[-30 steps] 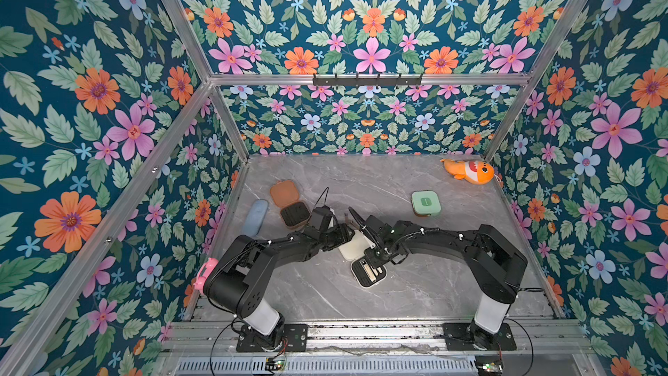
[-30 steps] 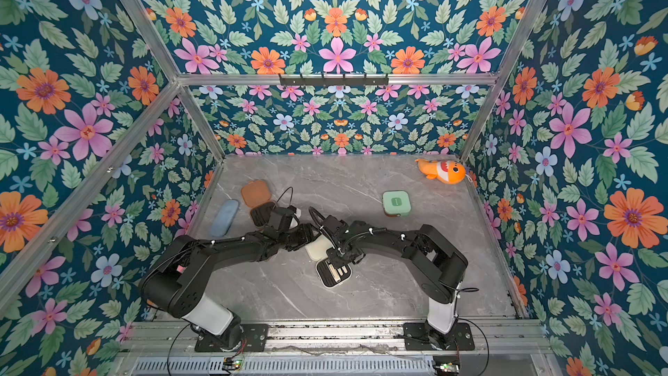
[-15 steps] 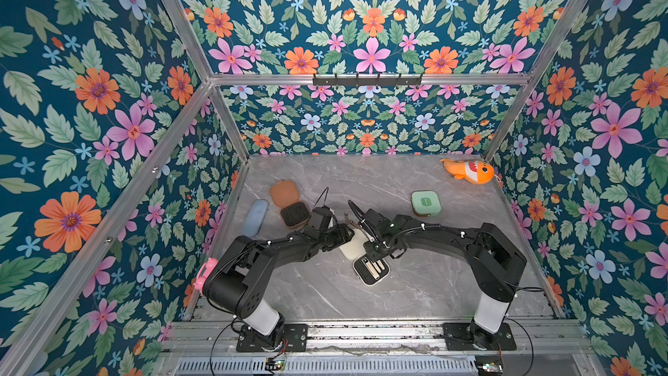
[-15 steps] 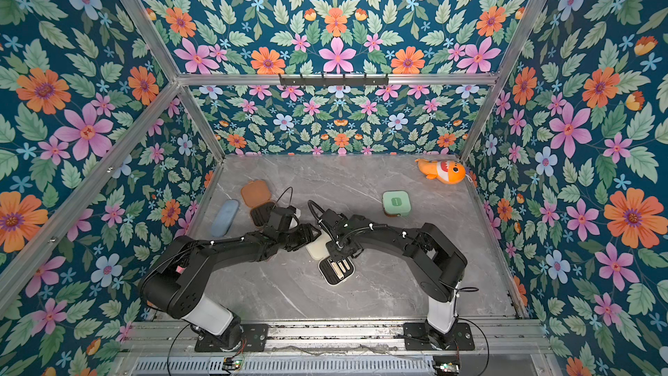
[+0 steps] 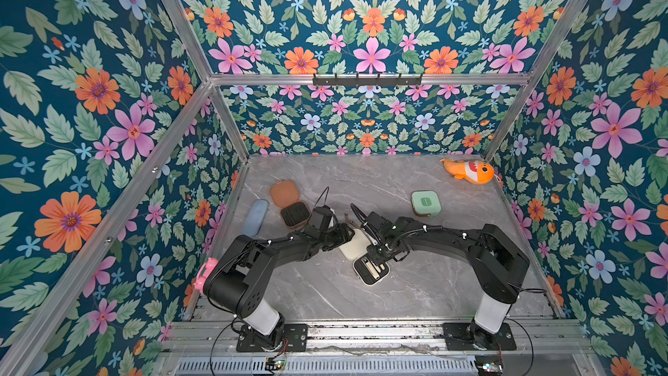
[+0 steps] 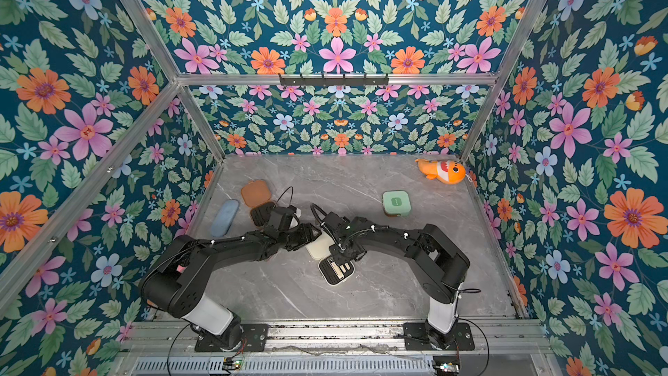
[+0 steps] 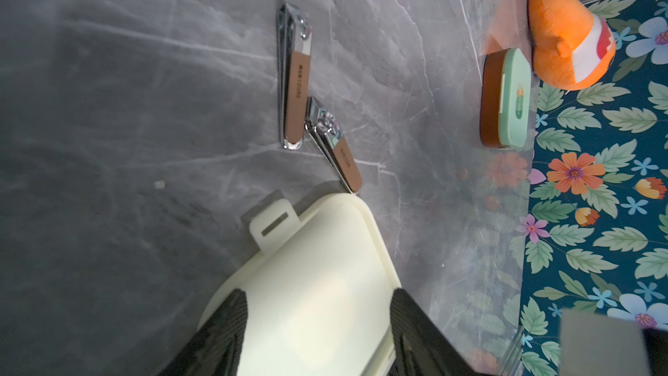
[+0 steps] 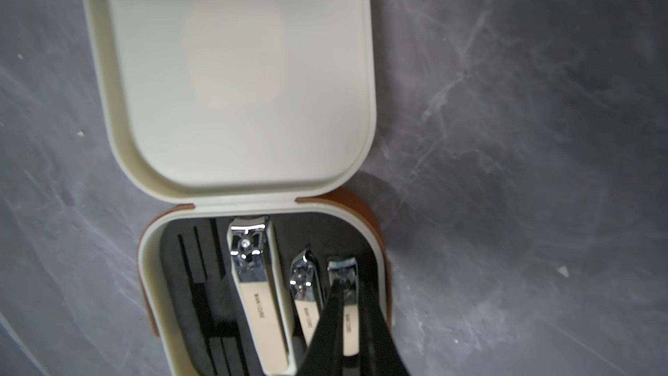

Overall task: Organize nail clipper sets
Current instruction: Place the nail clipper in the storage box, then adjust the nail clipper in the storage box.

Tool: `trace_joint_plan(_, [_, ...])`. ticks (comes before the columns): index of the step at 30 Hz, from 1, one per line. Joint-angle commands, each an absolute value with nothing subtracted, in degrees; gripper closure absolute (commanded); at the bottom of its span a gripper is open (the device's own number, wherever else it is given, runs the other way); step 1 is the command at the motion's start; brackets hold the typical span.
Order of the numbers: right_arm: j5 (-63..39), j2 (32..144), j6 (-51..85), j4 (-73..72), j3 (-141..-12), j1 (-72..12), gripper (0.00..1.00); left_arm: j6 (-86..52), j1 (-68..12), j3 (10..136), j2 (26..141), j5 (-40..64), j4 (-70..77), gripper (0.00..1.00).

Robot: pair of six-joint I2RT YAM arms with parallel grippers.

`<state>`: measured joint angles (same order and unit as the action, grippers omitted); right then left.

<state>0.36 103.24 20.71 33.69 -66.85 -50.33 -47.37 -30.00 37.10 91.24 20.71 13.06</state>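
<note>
Seating job, by the look of it: small clipper (image 8: pixel 349 323) lying in the outermost slot of the black tray (image 8: pixel 173 265) of the cream case (image 5: pixel 372 271), open just in front of the middle of the surface

Right gripper (image 8: pixel 343 282) with fingers together, tips down on that clipper's metal head; pinched or merely pressed, cannot tell. Left gripper (image 7: pixel 318 296) clamped across the lid (image 7: pixel 314 247), holding it open

Press straight down and gently, without nudging the middle clipper (image 8: pixel 305 302) or large clipper (image 8: pixel 256 294) just beside. Keep the lid pinned until the tips lift clear, then check for a flush fit

Around: two brown-handled clippers (image 7: pixel 294 77) loose on the surface just beyond the lid's latch tab, touching or nearly so, probably meant for the brown case (image 5: pixel 289 204), open toward the left edge. Mint case (image 5: pixel 425 203) shut, toward the right edge, well apart. Blue oblong case (image 5: pixel 255 217), orange plush fish (image 5: pixel 468 171) in the far right corner, pink clock (image 5: pixel 205 274) at the left edge: none in the way. Main crowding: both wrists close together over one case
</note>
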Motion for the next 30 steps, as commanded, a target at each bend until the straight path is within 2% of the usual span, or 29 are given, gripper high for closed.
trace_joint_plan(1, [-0.1, 103.7, 21.7, 32.8, -66.1, -50.4, 0.88, -46.7, -29.9, 37.2, 91.6, 19.9, 9.8, 0.34])
trace_joint_plan(17, [0.2, 100.3, 21.9, 35.5, -69.0, -50.7, 0.88, -46.5, -29.9, 37.4, 91.1, 19.7, 9.3, 0.34])
trace_joint_plan(30, [-1.7, 103.1, 22.5, 34.3, -68.9, -51.7, 0.89, -46.4, -29.9, 37.4, 91.0, 19.7, 9.1, 0.34])
